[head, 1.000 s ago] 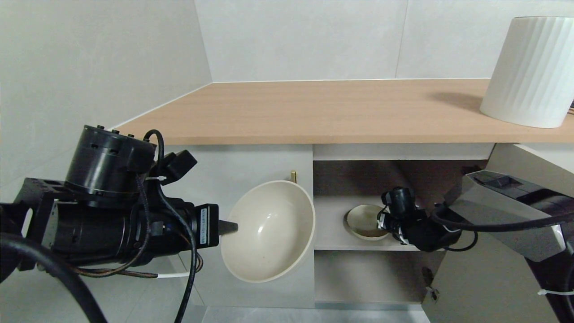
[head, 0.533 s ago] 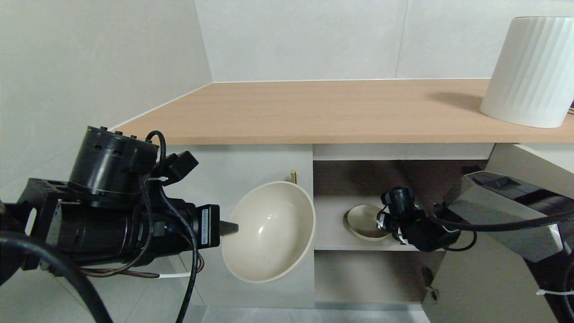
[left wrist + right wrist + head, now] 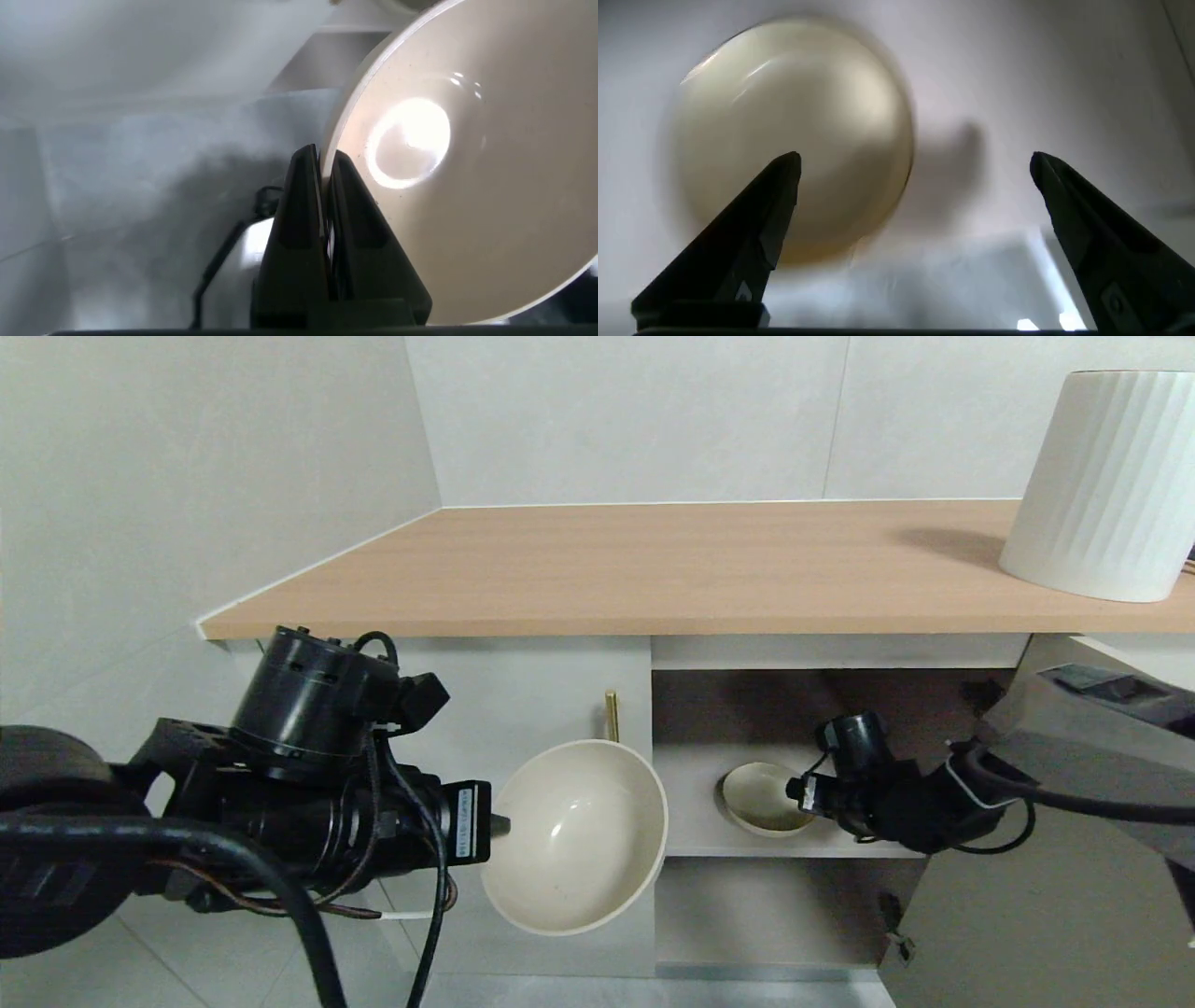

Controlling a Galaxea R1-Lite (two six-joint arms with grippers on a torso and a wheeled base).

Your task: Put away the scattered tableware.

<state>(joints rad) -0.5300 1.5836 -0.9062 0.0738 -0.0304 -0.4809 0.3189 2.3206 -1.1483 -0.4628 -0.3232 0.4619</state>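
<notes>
Left wrist view: my left pincer (image 3: 322, 166) is clamped thinly on the tilted bowl (image 3: 467, 187) rim; a jolt could slip it.

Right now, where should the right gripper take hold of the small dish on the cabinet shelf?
Nowhere: the small dish lies flat on the shelf, and the open right gripper has just let go of it.

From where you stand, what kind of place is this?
Likely a home kitchen: a wooden countertop against tiled walls, an open cabinet below holding a small dish, and a bowl in the left gripper.
</notes>
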